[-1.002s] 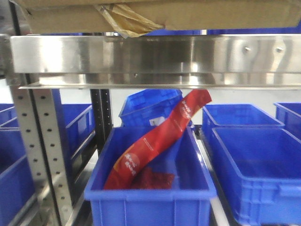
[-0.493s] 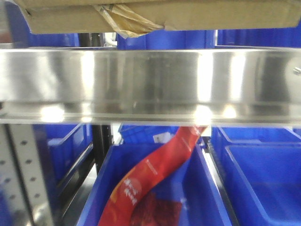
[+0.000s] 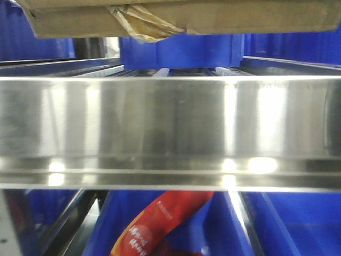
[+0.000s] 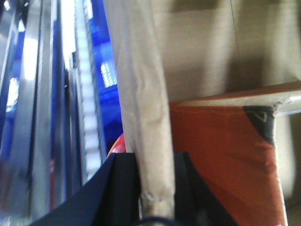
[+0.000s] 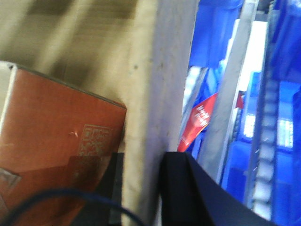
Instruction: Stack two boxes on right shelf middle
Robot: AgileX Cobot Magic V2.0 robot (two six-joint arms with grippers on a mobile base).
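At 12 o'clock in the front view, we see a flat brown box (image 3: pixel 224 16) with torn yellowish tape (image 3: pixel 141 24) curling off its lower edge. It is above the shelf rail (image 3: pixel 170 128) and apart from it, with blue showing in the gap. The shiny rail spans the whole middle of the view, and the roller tracks (image 3: pixel 160 72) run back behind it. At 6 o'clock, below the rail, a red packet (image 3: pixel 160 226) shows among blurred blue bins (image 3: pixel 287 224).

In the left wrist view, the left gripper (image 4: pixel 150 156) sits at 6 o'clock. Its dark fingers (image 4: pixel 117 188) press either side of a cardboard panel (image 4: pixel 141 94), so we read it as clamped on that panel. An orange box (image 4: pixel 225 169) lies at 4 o'clock, and the roller tracks (image 4: pixel 87 117) lie at 9 o'clock.

In the right wrist view, the right gripper (image 5: pixel 143 159) likewise clamps a cardboard panel (image 5: pixel 160 70) between its fingers (image 5: pixel 186 188). The orange box (image 5: pixel 56 141) is at 8 o'clock and the red packet (image 5: pixel 197 122) at 3 o'clock. We cannot tell which box the panel belongs to.
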